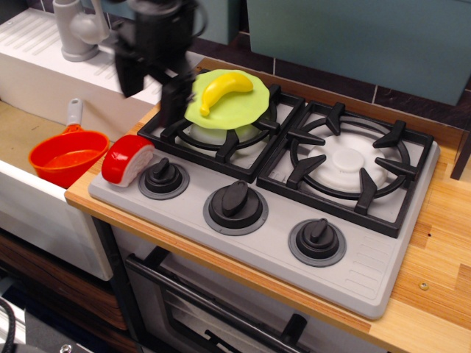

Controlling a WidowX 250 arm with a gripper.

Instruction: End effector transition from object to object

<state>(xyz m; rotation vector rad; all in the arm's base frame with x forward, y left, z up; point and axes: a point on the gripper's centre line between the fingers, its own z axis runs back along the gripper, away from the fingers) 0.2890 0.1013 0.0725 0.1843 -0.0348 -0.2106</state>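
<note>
The end effector (pixel 151 81) is seen blurred above the rear left part of the tabletop (pixel 434 294), beside the green plate (pixel 239 110) and clear of the banana (pixel 221 88) lying on it. Its fingers (pixel 171 107) are spread, with nothing between them. The banana appears already delivered. The move toward a next object, perhaps the red and white piece (pixel 126 159) at the left edge, is judged underway, nothing yet gripped.

Teal wall panel (pixel 353 37) above dark tiles, wooden counter (pixel 434 294) — white sink (pixel 44 81) at left
</note>
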